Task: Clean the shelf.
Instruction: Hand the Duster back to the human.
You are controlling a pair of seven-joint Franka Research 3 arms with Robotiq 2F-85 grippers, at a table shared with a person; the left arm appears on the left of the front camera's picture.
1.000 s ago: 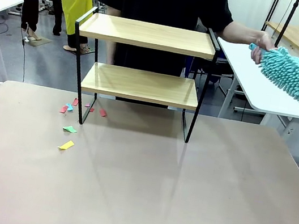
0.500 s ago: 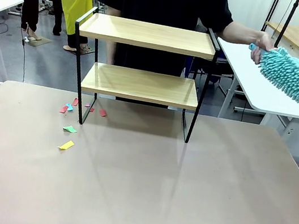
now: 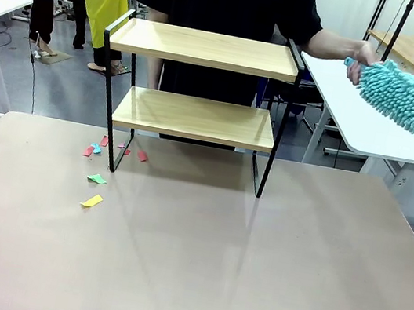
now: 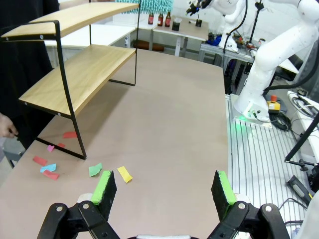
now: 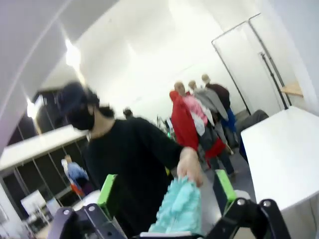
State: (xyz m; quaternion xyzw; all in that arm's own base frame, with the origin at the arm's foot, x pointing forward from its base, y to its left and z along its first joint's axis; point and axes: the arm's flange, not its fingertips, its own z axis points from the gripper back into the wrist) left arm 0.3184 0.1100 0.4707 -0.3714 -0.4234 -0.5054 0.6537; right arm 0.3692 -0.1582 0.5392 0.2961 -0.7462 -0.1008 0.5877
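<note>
The shelf [image 3: 197, 94] is standing at the desk's [image 3: 189, 263] far edge, both boards looking bare. Paper scraps [image 3: 96, 178] are lying by its left leg. The person's hand [image 3: 360, 55] is holding the duster [image 3: 407, 97]. Both robot hands, left [image 4: 162, 186] and right [image 5: 167, 191], are gaping empty; cleaning seems not yet started.

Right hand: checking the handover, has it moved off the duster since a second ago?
Yes. It has withdrawn rightward, away from the shelf; the person's hand holds the duster.

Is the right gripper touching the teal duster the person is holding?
Cannot tell. In the right wrist view the duster sits between the open right gripper's green pads, with gaps at both sides, but its lower end is hidden.
</note>
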